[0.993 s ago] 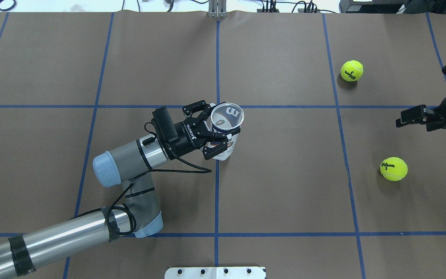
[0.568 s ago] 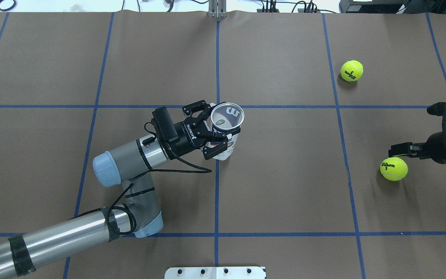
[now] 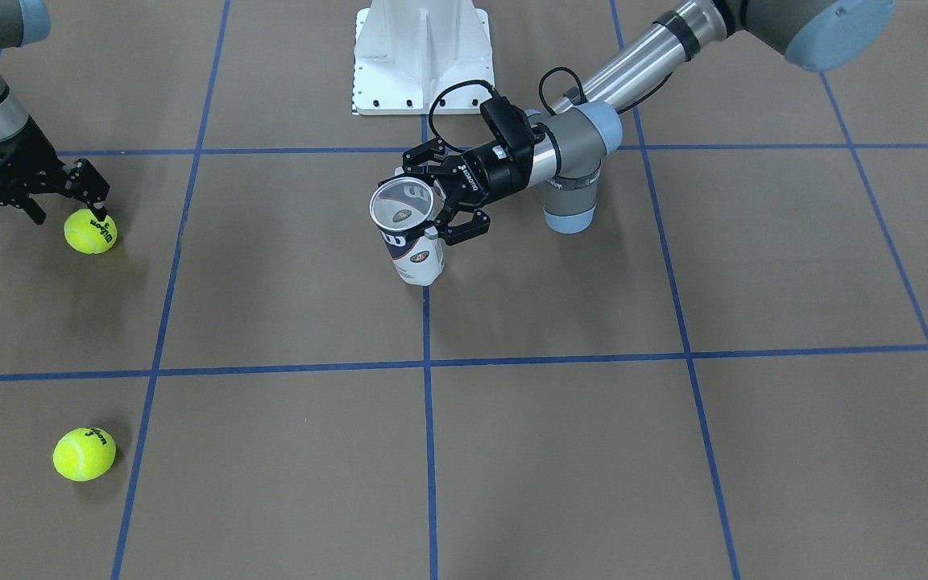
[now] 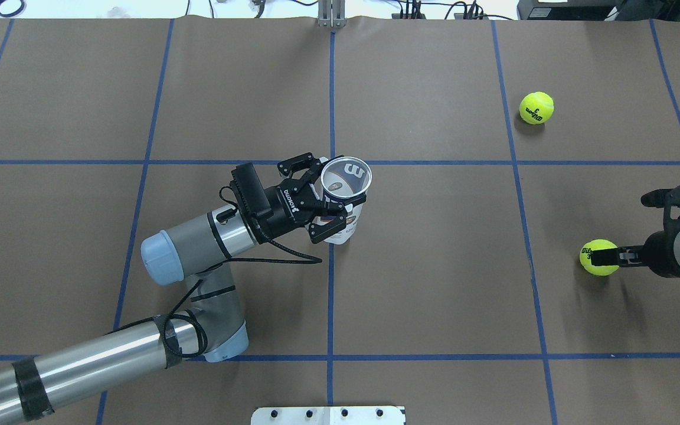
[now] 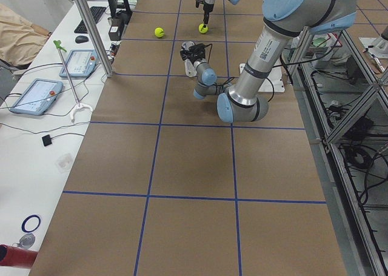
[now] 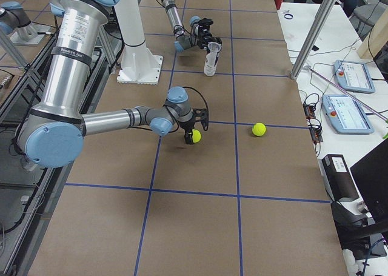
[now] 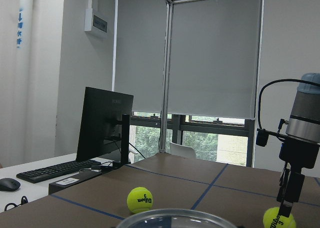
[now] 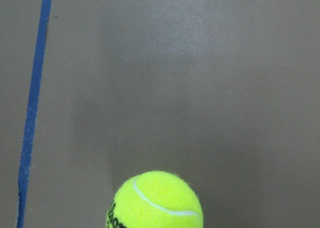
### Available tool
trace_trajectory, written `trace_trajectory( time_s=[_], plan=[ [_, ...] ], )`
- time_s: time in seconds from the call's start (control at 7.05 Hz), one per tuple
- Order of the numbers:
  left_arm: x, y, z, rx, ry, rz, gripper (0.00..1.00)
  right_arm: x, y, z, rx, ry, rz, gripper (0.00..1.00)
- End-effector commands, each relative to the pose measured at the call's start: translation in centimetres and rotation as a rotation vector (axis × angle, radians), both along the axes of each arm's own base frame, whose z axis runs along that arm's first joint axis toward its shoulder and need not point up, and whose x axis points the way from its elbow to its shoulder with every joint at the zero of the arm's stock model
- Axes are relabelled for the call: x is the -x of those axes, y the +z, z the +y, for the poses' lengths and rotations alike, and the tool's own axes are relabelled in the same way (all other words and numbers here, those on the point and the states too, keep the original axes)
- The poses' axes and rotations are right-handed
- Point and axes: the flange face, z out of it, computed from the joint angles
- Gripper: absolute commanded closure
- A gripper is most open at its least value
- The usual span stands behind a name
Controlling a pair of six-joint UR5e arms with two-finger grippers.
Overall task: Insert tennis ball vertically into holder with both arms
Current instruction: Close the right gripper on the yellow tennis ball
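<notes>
Currently my left jaws are clenched round the upper part of the holder [image 4: 343, 231], which is held upright above the middle of the worktop [image 4: 434, 283], mouth upward. My right jaws hang spread just above a tennis ball [image 3: 90, 234], not gripping it, well apart from the holder.

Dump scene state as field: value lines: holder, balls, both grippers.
holder: held upright above table, open end up, no ball visible inside
left gripper: shut on holder, near its rim
right gripper: open, low over near ball, not closed on it
near ball: on table, under right gripper
far ball: on table, nothing touching it
</notes>
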Motion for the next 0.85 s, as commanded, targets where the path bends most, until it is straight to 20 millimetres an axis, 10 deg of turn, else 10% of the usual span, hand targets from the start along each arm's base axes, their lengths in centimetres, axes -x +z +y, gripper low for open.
trace_trajectory(
  time_s=[0.0, 0.43, 0.71],
  plan=[
    [0.0, 0.1, 0.0, 0.0, 0.0, 0.0, 0.27, 1.0, 0.1, 0.2, -0.015, -0.007, 0.013, 0.01],
    [0.0, 0.1, 0.0, 0.001, 0.0, -0.002, 0.27, 2.5, 0.6, -0.4, -0.031, -0.016, 0.026, 0.08],
    [0.0, 0.1, 0.0, 0.001, 0.0, -0.002, 0.27, 2.6, 0.7, -0.4, -0.032, -0.017, 0.029, 0.46]
  ],
)
